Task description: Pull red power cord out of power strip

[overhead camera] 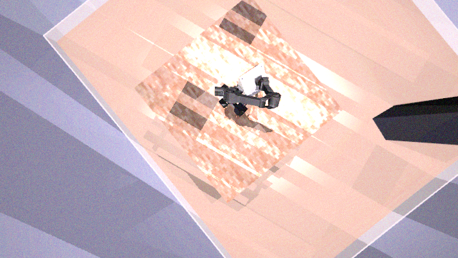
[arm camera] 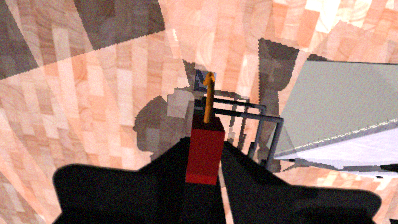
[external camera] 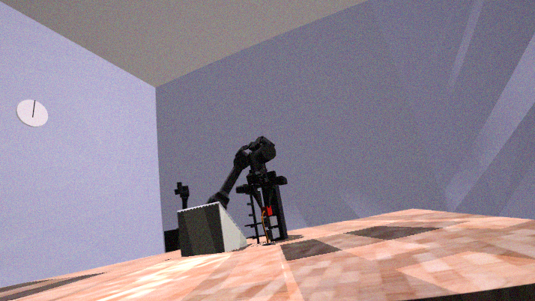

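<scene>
The plug (arm camera: pixel 204 155) is a red block held upright between the two dark fingers of the hand (arm camera: pixel 202 192), which is clenched on its sides. From the plug's far end an orange cord (arm camera: pixel 208 97) runs away toward the surface (arm camera: pixel 75 115), ending near a small grey-blue patch that may be the strip — too small to make out. In the exterior view the plug (external camera: pixel 268 210) shows as a red spot well above the surface, with the cord (external camera: pixel 264 225) dropping from it in a shallow curve to the wood below. So the plug looks already lifted off, though I cannot see the strip's socket itself.

Around it: a thin dark rack (arm camera: pixel 250 125) stands just behind the cord, and a pale grey wedge block (external camera: pixel 207 230) sits beside the arm (external camera: pixel 240 168). From the top, the arm (overhead camera: pixel 247 97) hides the plug entirely.

The step in hand seems to be the tail of the pull — plug gripped, raised, cord hanging slack. What the next move calls for is the release: spread the fingers wide enough that the plug drops free, then draw the hand up and away so it touches neither plug, cord nor strip. The rack close behind leaves little room, so a straight upward retreat looks safest.
</scene>
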You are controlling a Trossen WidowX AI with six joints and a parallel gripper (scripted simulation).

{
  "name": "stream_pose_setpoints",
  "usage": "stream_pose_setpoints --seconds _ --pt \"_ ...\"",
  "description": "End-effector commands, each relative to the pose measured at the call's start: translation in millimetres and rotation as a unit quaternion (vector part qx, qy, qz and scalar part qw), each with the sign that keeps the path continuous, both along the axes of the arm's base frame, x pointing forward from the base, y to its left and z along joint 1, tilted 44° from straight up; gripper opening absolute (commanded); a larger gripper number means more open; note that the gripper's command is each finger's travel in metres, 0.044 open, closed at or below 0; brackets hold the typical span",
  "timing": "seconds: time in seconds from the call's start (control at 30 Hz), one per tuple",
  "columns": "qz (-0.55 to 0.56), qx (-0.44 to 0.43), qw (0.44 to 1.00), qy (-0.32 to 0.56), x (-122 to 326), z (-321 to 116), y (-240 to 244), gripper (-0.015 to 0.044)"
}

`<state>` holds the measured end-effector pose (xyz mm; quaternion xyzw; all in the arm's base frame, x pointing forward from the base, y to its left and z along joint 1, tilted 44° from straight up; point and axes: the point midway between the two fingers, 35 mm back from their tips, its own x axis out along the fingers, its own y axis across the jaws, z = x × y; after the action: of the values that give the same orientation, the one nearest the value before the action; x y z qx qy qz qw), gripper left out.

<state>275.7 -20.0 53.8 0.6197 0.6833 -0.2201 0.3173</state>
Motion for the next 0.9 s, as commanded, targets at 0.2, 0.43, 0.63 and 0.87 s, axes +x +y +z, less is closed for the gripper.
stream_pose_setpoints --seconds 0.2,0.43,0.63,0.87 --pt "-0.004 -0.018 1.000 -0.004 6.3 -15.0 -22.6 0.0000" --pt "-0.004 -0.018 1.000 -0.004 7.8 -21.2 -32.0 0.0000" --pt "-0.005 -0.016 1.000 -0.003 5.8 -18.0 -19.6 0.0158" --pt "-0.006 -0.016 1.000 -0.003 6.4 -19.1 -21.7 0.0341"
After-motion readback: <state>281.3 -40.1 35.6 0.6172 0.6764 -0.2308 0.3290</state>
